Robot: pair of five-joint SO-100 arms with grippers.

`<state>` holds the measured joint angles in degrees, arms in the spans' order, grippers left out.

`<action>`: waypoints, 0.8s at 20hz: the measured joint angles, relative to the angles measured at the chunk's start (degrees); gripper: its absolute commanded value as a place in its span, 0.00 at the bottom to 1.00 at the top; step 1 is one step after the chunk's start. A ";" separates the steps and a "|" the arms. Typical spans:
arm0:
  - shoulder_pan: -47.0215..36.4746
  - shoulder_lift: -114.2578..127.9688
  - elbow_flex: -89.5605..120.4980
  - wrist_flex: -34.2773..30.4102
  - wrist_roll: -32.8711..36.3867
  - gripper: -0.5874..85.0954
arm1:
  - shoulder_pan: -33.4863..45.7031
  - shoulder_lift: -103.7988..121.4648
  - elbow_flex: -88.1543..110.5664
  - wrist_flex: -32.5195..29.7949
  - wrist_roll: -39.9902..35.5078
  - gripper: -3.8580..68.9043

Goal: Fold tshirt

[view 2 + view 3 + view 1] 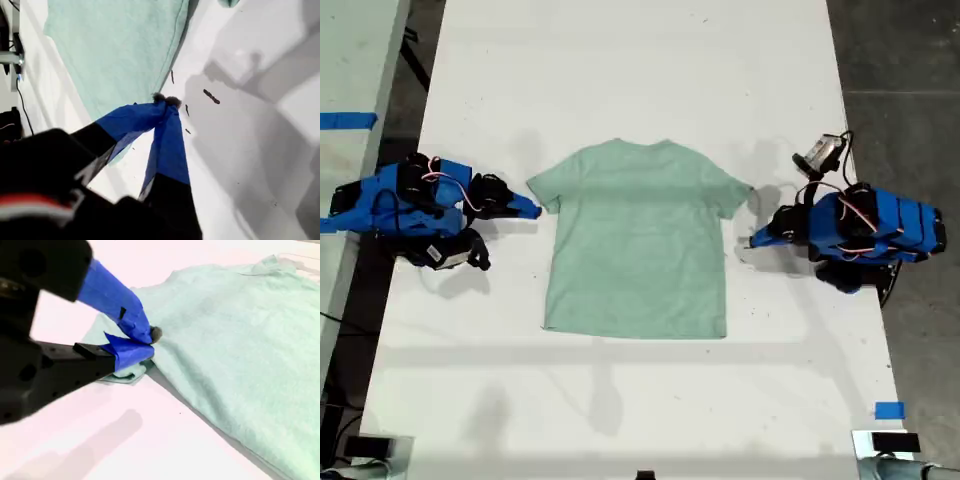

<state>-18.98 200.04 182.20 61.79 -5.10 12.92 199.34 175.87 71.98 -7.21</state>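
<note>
Quick look at the fold setup. The tshirt (638,250) is lying flat and face-up-ish in the middle of the white surface (620,80). Its collar points to the top of the exterior view, both short sleeves are spread out, and the hem is toward the bottom. It's pale mint, plain, only lightly wrinkled, and no part is folded over yet.

My first gripper (752,240) is on the exterior view's right. It's low over the surface, just beside the shirt's side edge, a bit below the sleeve. In its own wrist view the blue fingers (170,140) come together at the tips with nothing between them. They sit over bare white surface, right next to the cloth edge but not on it. There are a few small dark specks (211,96) on the surface nearby.

My second gripper (535,210) is on the exterior view's left, with its tip right at the other sleeve. In its wrist view the fingers (117,300) look closed tip to tip, and the sleeve's edge is bunched a little under the lower one. I honestly can't tell if any cloth is actually nipped in there.

There's also a bit of blue tape (888,410) stuck near the lower right corner of the exterior view.
</note>
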 measured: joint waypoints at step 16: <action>-13.71 -49.57 -49.92 13.62 13.71 0.01 | 19.16 -56.16 -59.41 12.22 -30.06 0.04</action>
<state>-32.70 150.47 132.28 75.41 8.61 32.08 143.17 116.46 84.20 -37.27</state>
